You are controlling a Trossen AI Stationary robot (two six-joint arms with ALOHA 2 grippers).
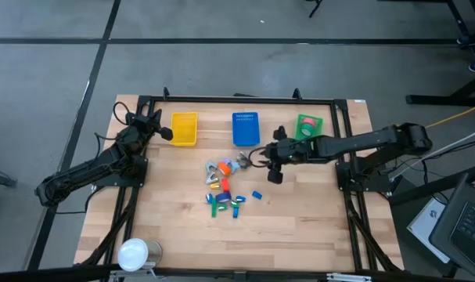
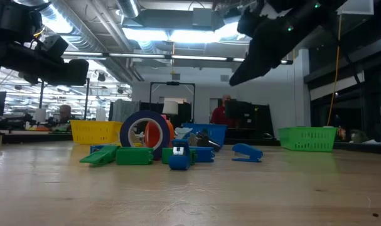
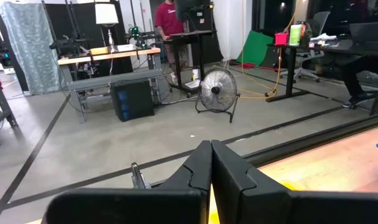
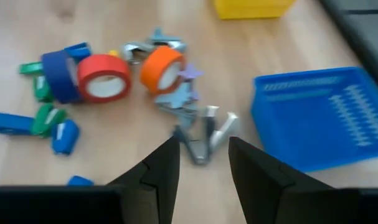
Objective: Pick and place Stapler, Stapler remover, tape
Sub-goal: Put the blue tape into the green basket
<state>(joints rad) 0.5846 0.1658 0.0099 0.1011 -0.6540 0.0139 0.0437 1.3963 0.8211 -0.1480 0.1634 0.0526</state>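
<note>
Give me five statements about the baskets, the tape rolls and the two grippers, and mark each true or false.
1. The flat blue plastic basket stands between the yellow plastic basket and the green plastic basket. True.
2. The right gripper has its fingers shut on a tape roll. False: the fingers stand apart, empty, above the metal staple removers.
3. The left gripper has its fingers shut, holding nothing. True.
4. The round red tape roll lies inside the blue basket. False: it lies on the wooden table, beside the round orange tape roll.
5. The left gripper hangs over the pile of office items. False: it is near the yellow basket, away from the pile.
</note>
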